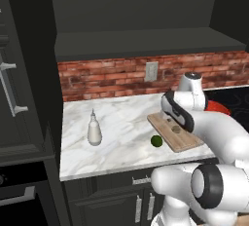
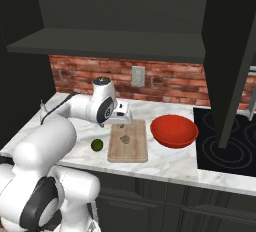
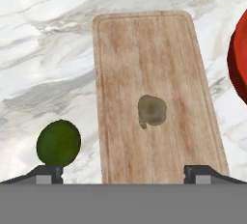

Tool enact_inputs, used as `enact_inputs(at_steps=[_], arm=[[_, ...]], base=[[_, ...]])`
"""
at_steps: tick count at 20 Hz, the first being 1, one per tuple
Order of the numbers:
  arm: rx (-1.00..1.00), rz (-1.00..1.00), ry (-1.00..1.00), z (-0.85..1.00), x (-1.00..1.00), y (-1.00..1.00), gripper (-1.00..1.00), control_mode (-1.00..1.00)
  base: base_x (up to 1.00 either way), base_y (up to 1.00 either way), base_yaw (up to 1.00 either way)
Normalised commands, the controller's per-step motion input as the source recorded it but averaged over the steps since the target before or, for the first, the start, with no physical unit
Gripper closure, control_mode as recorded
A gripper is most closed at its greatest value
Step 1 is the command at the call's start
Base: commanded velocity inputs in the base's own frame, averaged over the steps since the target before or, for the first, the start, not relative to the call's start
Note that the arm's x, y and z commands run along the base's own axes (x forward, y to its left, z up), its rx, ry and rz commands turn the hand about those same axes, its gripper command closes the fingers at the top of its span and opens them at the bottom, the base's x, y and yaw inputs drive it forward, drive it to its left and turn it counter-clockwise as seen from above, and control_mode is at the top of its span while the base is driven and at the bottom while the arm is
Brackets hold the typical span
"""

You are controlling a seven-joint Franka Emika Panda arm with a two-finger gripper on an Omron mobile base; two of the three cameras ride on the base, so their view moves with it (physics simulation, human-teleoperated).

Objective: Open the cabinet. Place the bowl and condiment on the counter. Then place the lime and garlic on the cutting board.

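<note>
The cabinet [image 1: 146, 42] stands open, one door [image 2: 227, 51] swung out at the right. On the counter [image 1: 121, 118] are the white condiment [image 1: 94, 130], the red bowl [image 2: 174, 131] and the cutting board [image 2: 128, 148]. The garlic [image 3: 152, 110] lies in the middle of the cutting board [image 3: 149, 63]. The lime [image 3: 59, 142] rests on the marble just left of the board. My gripper [image 3: 123, 174] hovers open above the board, nothing between its fingertips [image 3: 48, 172]. From the right base view the gripper [image 2: 122, 122] hangs over the board's far end.
A black stovetop [image 2: 225, 148] lies right of the bowl. A brick backsplash with a wall outlet [image 1: 151, 71] runs behind the counter. A tall dark side cabinet [image 1: 19, 98] bounds the counter's left end. Drawers [image 1: 126, 196] sit below the front edge.
</note>
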Motion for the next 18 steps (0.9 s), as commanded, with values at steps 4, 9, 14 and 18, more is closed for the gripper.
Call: enact_inputs(at_steps=[4, 9, 14, 18], arm=[[0.00, -0.05, -0.07, 0.24, -0.44, 0.25, -1.00, -1.00], [0.00, -0.06, -0.08, 0.13, -0.50, 0.13, -1.00, -1.00], [0.00, -0.04, -0.04, 0.04, -0.26, 0.11, -1.00, -1.00], [0.00, -0.02, -0.02, 0.05, -0.08, 0.20, -1.00, -1.00]], base=[[0.00, 0.00, 0.00], [0.00, 0.00, 0.00], [0.00, 0.00, 0.00], [0.00, 0.00, 0.00]])
